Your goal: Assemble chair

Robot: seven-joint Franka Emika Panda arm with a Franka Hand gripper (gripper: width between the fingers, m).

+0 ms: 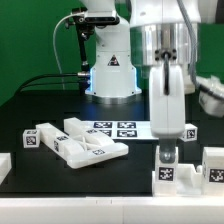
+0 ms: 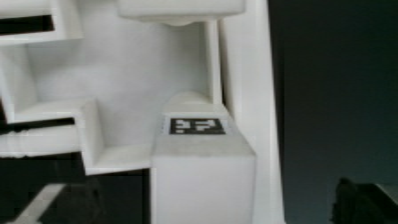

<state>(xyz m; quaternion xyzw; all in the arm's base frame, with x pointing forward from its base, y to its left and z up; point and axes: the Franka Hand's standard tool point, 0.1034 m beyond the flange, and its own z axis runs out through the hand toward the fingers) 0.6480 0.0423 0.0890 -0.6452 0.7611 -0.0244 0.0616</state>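
The chair is in loose white tagged parts on the black table. One upright white part [image 1: 165,173] with a tag on its face stands near the front on the exterior view's right. My gripper [image 1: 168,152] hangs straight above it, fingers pointing down around its top. In the wrist view the same part [image 2: 199,150], with its tag, runs between my gripper [image 2: 205,208] fingers. A dark gap shows on each side, so the jaws are open and nothing is held. It lies against a larger white slotted panel [image 2: 63,80].
A flat white panel assembly [image 1: 88,146] and a tagged block [image 1: 35,138] lie on the exterior view's left. The marker board [image 1: 115,128] lies in front of the robot base [image 1: 110,70]. More white parts [image 1: 212,165] and a tagged block [image 1: 190,130] sit on the right.
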